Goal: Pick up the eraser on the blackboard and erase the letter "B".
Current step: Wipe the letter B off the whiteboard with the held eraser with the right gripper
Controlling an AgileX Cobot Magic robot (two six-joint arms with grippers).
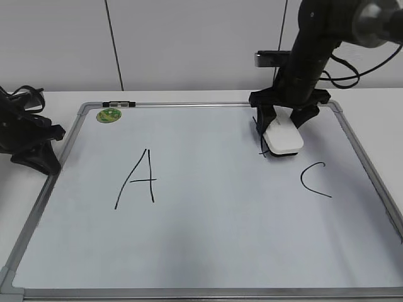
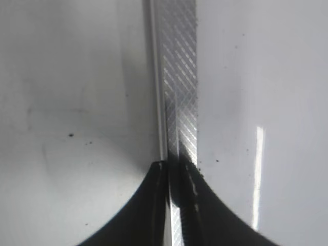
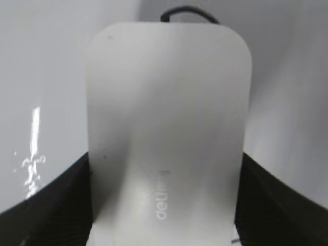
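Note:
The white eraser [image 1: 282, 138] rests on the whiteboard [image 1: 201, 251], held between the jaws of my right gripper [image 1: 283, 123]. It fills the right wrist view [image 3: 166, 128], grey lettering on top. It covers most of the letter "B": only thin black strokes [image 1: 259, 135] show at its left edge, and a curved stroke [image 3: 187, 11] shows past its far end. My left gripper [image 1: 38, 148] sits off the board's left edge, shut over the grey frame [image 2: 177, 87], jaws together [image 2: 177, 171].
A large "A" [image 1: 138, 179] is at the board's left, a "C" [image 1: 313, 179] at its right. A round green magnet [image 1: 108, 115] sits at the top left corner. A white wall stands behind the table.

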